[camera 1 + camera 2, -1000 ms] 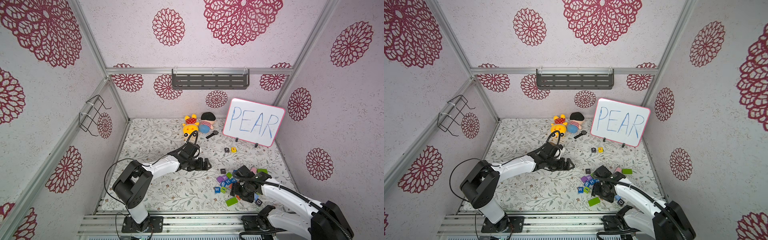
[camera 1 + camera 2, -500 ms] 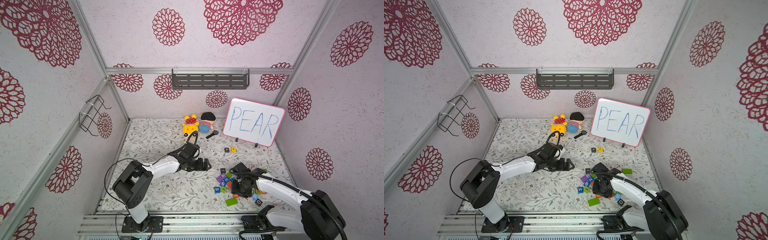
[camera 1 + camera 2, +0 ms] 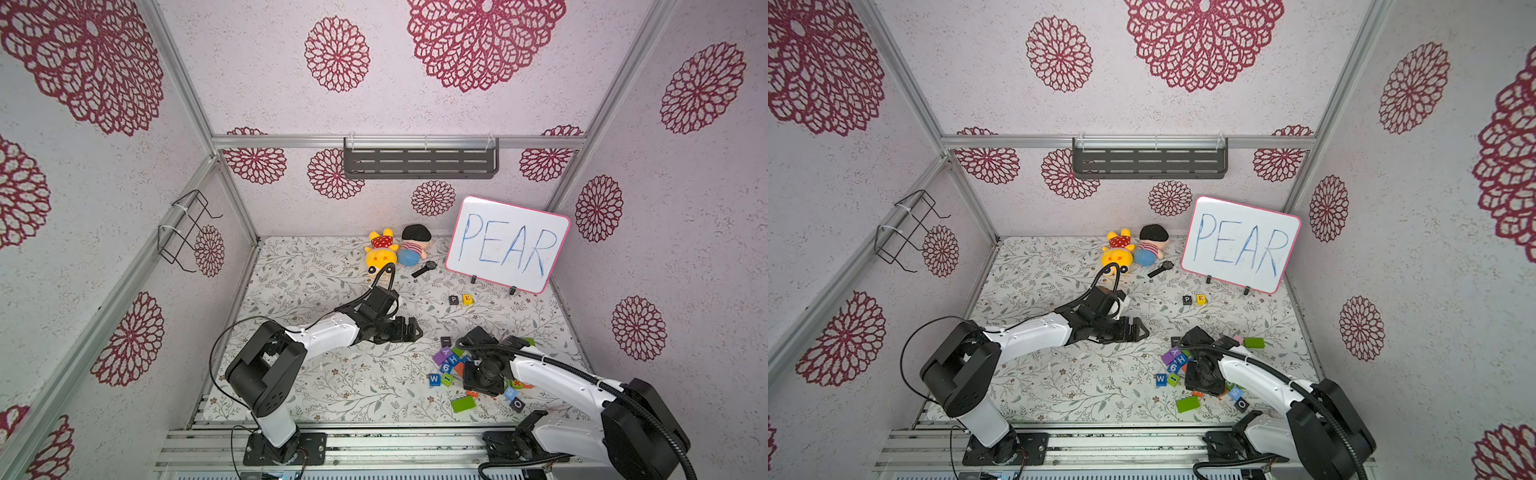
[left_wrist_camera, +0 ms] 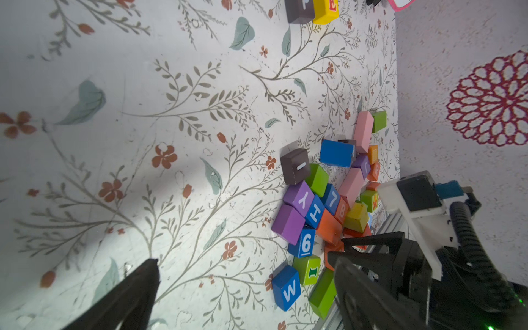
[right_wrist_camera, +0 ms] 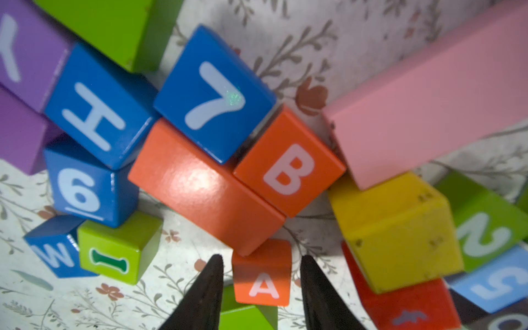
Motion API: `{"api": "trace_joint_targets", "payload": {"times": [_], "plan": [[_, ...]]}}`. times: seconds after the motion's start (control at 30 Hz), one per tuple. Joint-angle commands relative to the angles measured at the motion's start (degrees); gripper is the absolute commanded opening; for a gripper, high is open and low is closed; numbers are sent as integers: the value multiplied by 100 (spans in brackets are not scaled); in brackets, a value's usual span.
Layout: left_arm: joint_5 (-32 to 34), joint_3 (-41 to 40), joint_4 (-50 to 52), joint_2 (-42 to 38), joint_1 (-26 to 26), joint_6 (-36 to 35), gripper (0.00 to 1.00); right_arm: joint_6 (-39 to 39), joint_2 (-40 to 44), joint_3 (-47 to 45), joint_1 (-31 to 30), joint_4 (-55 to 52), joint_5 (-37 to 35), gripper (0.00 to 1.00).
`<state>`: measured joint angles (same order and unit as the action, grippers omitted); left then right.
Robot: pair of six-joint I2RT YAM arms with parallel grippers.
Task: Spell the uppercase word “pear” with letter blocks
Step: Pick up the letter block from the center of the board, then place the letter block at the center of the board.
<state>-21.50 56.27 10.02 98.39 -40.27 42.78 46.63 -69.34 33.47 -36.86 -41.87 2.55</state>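
The black P block and yellow E block stand side by side in front of the whiteboard, also seen in the left wrist view as P and E. The orange A block lies at the near edge of the block pile. My right gripper straddles it, open, with a thin gap on each side. The orange-red R block sits at the pile's far side. My left gripper hovers open mid-floor, holding nothing.
Around the A lie a plain orange oblong, orange B, blue 7, a yellow block and a pink oblong. A green oblong lies near the front. Whiteboard and plush toys stand at the back.
My right arm has drawn in over the block pile and its wrist has shifted slightly left. The left arm has not moved.
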Motion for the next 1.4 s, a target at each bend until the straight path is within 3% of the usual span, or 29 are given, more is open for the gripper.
{"api": "trace_joint_targets", "payload": {"times": [0.0,0.4,0.67,0.9,1.0,1.17,1.37], "plan": [[29,-196,-131,-135,-50,188,98,64,29,-73,-64,-95,-135,47],[296,-828,-123,-728,-295,529,98,39,85,-74,-128,-92,-265,36],[340,-728,-141,-700,-323,494,98,58,391,154,-137,-485,-350,29],[222,-232,-3,-448,-239,338,98,-257,356,1079,-81,-1175,-737,26],[165,1,-25,-324,-146,284,98,-635,2,1539,184,-1170,-894,25],[-76,523,-149,68,73,296,98,-1486,-706,2340,1129,-643,-886,24],[-391,1563,274,849,203,56,98,-2284,-1955,3330,2032,-52,-1104,23]]}}
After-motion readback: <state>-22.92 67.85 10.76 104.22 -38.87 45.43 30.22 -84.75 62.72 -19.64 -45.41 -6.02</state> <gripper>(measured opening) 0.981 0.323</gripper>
